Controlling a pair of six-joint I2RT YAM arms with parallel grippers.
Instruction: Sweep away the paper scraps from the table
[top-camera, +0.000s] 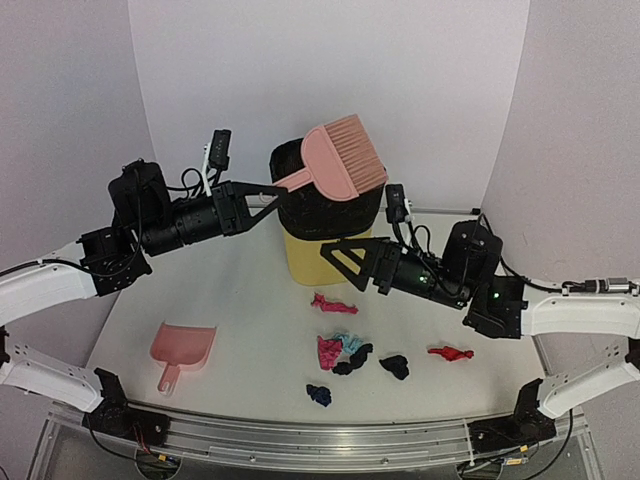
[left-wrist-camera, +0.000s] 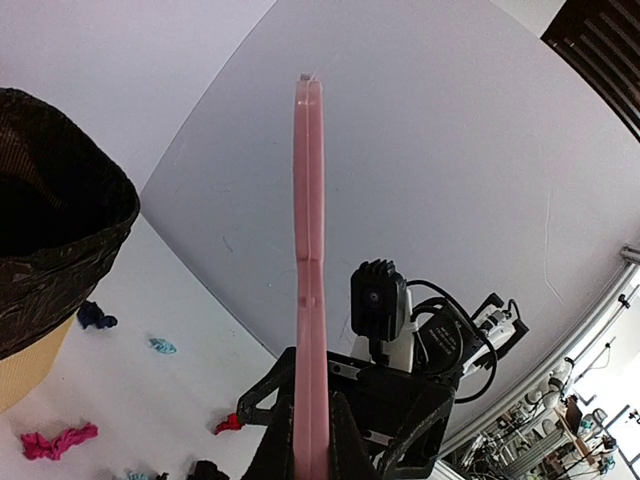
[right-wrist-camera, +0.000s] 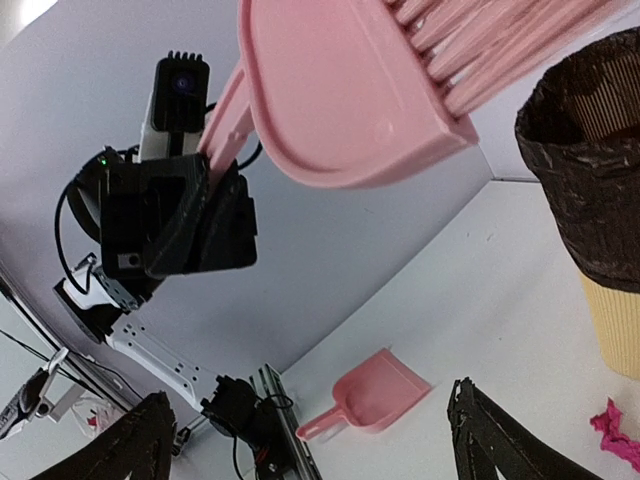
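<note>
Several paper scraps lie on the white table (top-camera: 250, 300) at centre right: a pink one (top-camera: 333, 303), a red one (top-camera: 450, 352), black ones (top-camera: 394, 366), a navy one (top-camera: 319, 394), a light blue one (top-camera: 342, 338). My left gripper (top-camera: 262, 195) is shut on the handle of the pink brush (top-camera: 343, 160), held high over the bin, bristles up. In the left wrist view the brush (left-wrist-camera: 310, 250) shows edge-on between the fingers. My right gripper (top-camera: 340, 262) is open and empty, above the table by the bin; its fingertips (right-wrist-camera: 470, 420) frame the pink dustpan (right-wrist-camera: 375, 395).
A yellow bin (top-camera: 325, 225) lined with a black bag stands at the back centre. The pink dustpan (top-camera: 182, 350) lies at the front left. A metal rail (top-camera: 320, 445) runs along the front edge. White walls close in the sides and back.
</note>
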